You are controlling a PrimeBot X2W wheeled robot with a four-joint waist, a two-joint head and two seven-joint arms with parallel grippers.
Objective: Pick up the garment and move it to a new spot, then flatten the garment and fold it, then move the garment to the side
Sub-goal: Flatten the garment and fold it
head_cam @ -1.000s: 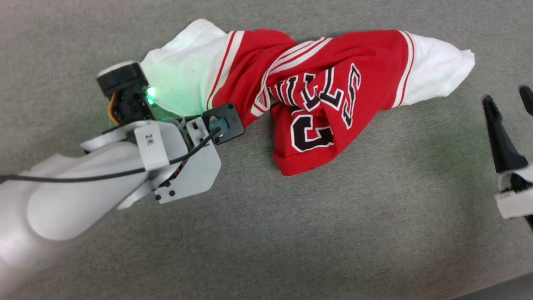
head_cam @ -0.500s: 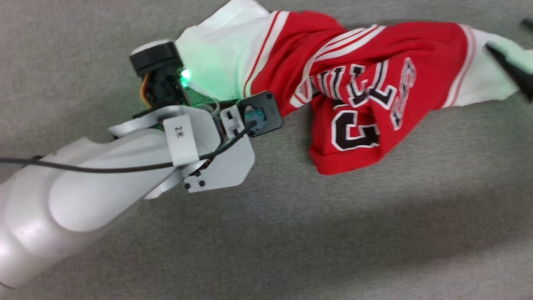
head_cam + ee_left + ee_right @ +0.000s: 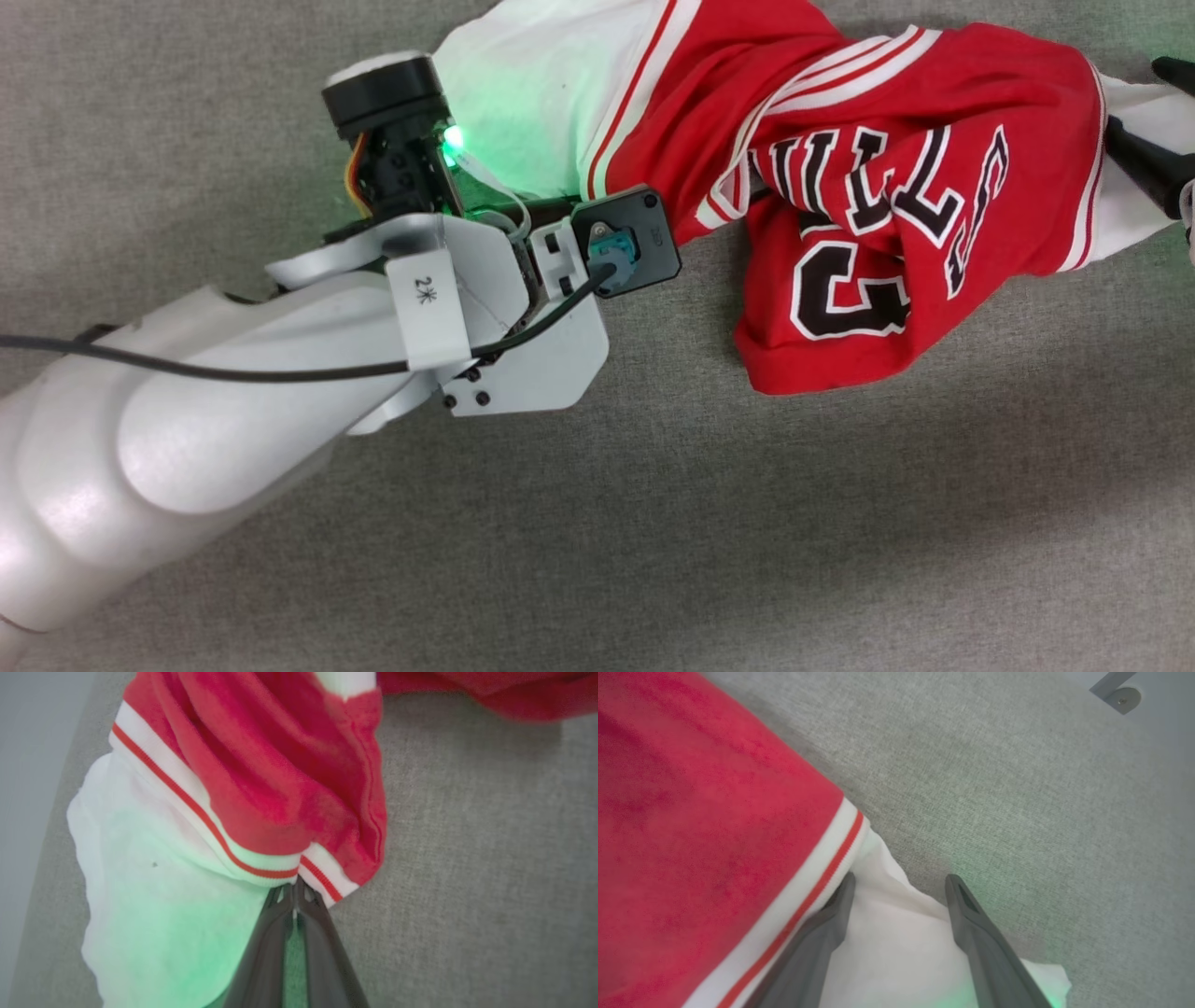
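Right fingers (image 3: 983, 947) have come astride the garment (image 3: 691, 812) sleeve

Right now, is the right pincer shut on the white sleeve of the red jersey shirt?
No, the right pincer stands open, its dark fingers apart over the white sleeve of the red jersey shirt.

left arm (image 3: 187, 439): pale forearm enters head view from the lower left, reaching up and right. wrist (image 3: 411, 177) is pitched down, green light (image 3: 455, 138) lit, black cable (image 3: 233, 373) running along the forearm.
left tool (image 3: 294, 889): fingers pressed together, tips pinching the garment (image 3: 261, 788) at its striped trim.
right tool (image 3: 901, 882): sits at the right edge of head view, dark fingers spread wide. white sleeve cloth lies between them, not gripped. one tip is at the striped trim, the other at the sleeve's outer edge.
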